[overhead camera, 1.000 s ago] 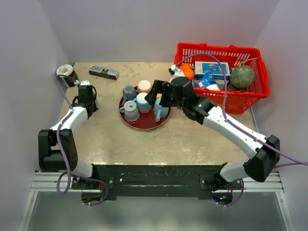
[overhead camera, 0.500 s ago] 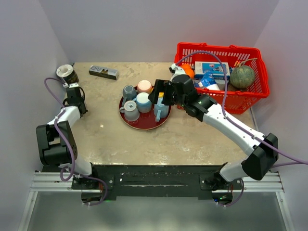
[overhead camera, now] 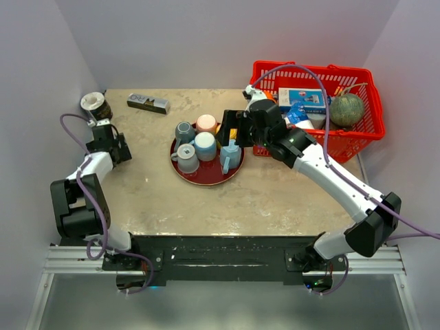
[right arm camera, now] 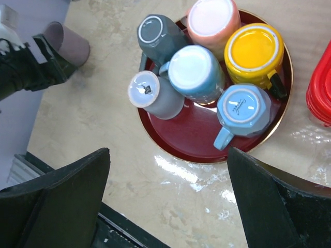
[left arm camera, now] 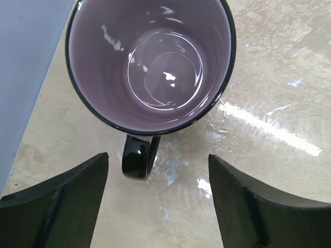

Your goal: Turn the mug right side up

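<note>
Far-left corner of the surface (overhead camera: 151, 199): the mug (left arm camera: 150, 57) stands upright with its mouth up. The pale interior is fully exposed in the left wrist view, so its long axis is vertical. Its handle points back toward the left tool (left arm camera: 158, 157), which sits just on the near side of it.

Left tool: fingers spread wide, one on either side of the handle line. They touch neither handle nor wall and grasp nothing. The left arm is by far the nearer; the right arm is well apart from it.

Judgement: this mug appears correctly oriented. The move now due is a straight retreat toward the near edge, with the fingers kept clear of the handle.

Centre of the surface: a red tray (right arm camera: 191, 134) carries six other mugs, all apparently base-up.

Right tool (right arm camera: 168, 151): it hovers above the tray's right side with its fingers fully parted, empty and touching nothing.
</note>
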`<state>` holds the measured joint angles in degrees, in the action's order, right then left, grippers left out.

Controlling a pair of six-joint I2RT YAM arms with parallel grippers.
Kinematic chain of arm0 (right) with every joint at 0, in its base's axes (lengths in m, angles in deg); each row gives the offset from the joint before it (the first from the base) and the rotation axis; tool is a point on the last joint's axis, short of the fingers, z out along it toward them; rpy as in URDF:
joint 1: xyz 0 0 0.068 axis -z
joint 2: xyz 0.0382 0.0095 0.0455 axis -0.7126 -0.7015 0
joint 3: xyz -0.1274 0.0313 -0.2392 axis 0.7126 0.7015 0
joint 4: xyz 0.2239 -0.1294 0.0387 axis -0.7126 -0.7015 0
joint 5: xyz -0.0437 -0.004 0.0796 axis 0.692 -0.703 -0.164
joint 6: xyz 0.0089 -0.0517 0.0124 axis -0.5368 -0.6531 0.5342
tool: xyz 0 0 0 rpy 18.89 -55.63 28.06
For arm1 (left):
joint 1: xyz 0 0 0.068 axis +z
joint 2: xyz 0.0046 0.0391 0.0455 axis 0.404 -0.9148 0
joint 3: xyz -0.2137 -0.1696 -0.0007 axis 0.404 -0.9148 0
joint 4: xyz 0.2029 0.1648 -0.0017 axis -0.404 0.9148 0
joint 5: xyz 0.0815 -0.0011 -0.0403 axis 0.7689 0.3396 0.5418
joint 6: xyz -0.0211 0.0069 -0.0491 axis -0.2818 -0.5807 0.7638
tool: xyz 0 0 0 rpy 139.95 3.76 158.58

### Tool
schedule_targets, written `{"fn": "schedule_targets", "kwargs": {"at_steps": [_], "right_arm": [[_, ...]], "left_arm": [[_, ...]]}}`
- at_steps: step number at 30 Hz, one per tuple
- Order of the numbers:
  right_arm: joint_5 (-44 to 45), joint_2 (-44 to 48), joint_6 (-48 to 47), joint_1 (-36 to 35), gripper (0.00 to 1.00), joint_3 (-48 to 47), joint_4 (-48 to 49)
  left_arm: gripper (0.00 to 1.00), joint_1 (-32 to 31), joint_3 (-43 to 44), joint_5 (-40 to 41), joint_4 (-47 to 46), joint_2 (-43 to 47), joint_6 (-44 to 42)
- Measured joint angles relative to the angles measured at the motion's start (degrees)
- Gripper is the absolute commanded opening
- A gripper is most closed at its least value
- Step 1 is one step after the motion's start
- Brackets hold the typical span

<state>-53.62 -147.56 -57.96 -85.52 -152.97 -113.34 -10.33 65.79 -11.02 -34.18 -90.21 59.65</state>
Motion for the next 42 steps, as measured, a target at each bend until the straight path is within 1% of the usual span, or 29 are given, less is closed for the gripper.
{"fn": "schedule_targets", "kwargs": {"at_steps": [1,8,10,13,16,18,21,25,31,35,41,42], "right_arm": [[0.09,0.00,-0.13,0.02,0.99,0.26,-0.42],[1.90,-0.42,-0.09,0.00,0.99,3.48,-1.14],[2.97,-1.75,0.35,-0.24,0.99,3.65,-1.18],[5.90,-5.53,0.96,-1.40,0.95,3.41,-1.22],[10.08,-10.16,2.40,-3.78,0.87,3.15,-1.86],[13.05,-12.50,3.89,-5.38,0.77,3.17,-2.49],[18.29,-15.47,9.18,-7.23,0.74,3.17,-4.28],[24.35,-19.19,14.32,-8.02,0.71,3.21,-5.97],[27.89,-22.16,16.70,-8.02,0.67,3.30,-5.66],[28.74,-22.60,16.79,-8.02,0.57,3.30,-4.35],[29.49,-24.76,17.00,-8.02,0.50,3.23,-3.54],[29.51,-25.24,17.14,-8.02,0.47,3.08,-3.39]], "left_arm": [[0.99,0.00,0.00,-0.24,0.59,0.81,0.52],[0.99,0.00,1.29,-2.99,4.37,10.71,4.59],[0.99,0.00,2.80,-3.54,6.23,13.18,6.03],[0.99,0.00,3.65,-4.37,8.07,17.35,8.22],[0.99,0.00,3.65,-5.18,10.45,22.25,9.31],[0.99,0.00,3.67,-5.68,11.45,25.05,9.99],[0.99,0.00,3.82,-6.62,13.11,28.44,12.33],[0.99,-0.02,3.54,-10.40,13.16,30.27,15.87],[0.99,-0.57,2.58,-15.91,12.96,30.42,19.15],[0.99,-1.05,2.23,-17.92,12.85,30.45,19.69],[0.99,-1.18,2.23,-19.45,12.52,30.84,19.65],[0.99,-1.20,2.23,-19.71,12.39,30.86,19.65]]}}
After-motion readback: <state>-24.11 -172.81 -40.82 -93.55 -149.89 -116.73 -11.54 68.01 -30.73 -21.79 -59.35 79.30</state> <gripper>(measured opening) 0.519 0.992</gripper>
